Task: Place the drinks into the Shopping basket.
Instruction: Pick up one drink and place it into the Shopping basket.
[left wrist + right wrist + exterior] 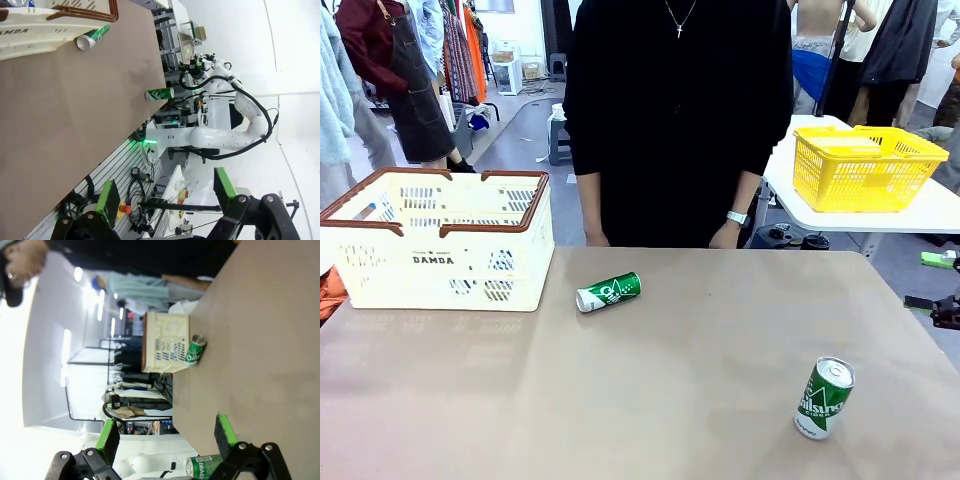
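Observation:
The cream Shopping basket (440, 262) with a brown rim stands at the table's far left. A green drink can (608, 292) lies on its side just right of it, white bottom toward the basket. Another green can (824, 397) stands upright near the front right edge. In the left wrist view the basket (35, 37), the lying can (92, 39) and the upright can (160, 93) sit far off. My left gripper (166, 194) is open and holds nothing. My right gripper (167, 437) is also open, with the upright can (205, 466) close by one finger and the lying can (195, 351) beside the basket (165, 342).
A person in black stands at the table's far edge, hands (725, 235) low behind it. A yellow mesh basket (865, 165) sits on a separate white table at the back right. The brown tabletop (700, 350) between the two cans is bare.

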You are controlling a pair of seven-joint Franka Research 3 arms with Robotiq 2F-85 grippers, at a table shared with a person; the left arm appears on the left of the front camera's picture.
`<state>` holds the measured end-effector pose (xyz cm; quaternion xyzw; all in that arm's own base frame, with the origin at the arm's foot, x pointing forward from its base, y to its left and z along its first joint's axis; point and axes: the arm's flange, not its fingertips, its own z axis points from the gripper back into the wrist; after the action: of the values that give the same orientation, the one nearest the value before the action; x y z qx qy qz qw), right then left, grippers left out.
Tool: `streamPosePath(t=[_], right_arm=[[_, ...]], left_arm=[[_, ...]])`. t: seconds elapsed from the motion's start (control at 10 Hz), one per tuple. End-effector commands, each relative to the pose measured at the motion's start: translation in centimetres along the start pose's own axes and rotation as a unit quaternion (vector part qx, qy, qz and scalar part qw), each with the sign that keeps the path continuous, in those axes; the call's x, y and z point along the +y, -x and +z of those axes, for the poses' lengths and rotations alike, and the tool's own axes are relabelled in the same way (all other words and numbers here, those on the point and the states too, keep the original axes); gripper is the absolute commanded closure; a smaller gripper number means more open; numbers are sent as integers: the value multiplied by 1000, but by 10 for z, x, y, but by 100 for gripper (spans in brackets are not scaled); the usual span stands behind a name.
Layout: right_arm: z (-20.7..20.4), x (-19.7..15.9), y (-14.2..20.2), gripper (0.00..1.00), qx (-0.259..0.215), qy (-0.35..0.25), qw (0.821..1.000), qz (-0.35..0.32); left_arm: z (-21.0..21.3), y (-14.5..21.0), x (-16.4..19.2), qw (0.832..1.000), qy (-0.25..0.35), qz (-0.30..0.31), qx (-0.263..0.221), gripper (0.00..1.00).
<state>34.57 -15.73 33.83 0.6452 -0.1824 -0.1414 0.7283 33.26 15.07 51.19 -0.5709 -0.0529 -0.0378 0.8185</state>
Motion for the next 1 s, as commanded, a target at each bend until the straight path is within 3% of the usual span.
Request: streamPosePath(t=[0.0,0.4,0.6,0.7,0.9], right_arm=[[2,5,-1,0,6,3,1000,-8],[2,5,-1,0,6,3,1000,-8],[2,5,-1,0,6,3,1000,-8],[2,5,-1,0,6,3,1000,-8],[2,5,-1,0,6,3,1000,-8]], left_arm=[[-1,1,0,1000,-4,7,-4,0],[0,0,0,1000,0,0,0,0],[-60,-31,-78,986,-121,-62,95,0],[-102,-44,-113,969,-177,-92,143,0],[-189,-69,-161,928,-306,-107,185,0]])
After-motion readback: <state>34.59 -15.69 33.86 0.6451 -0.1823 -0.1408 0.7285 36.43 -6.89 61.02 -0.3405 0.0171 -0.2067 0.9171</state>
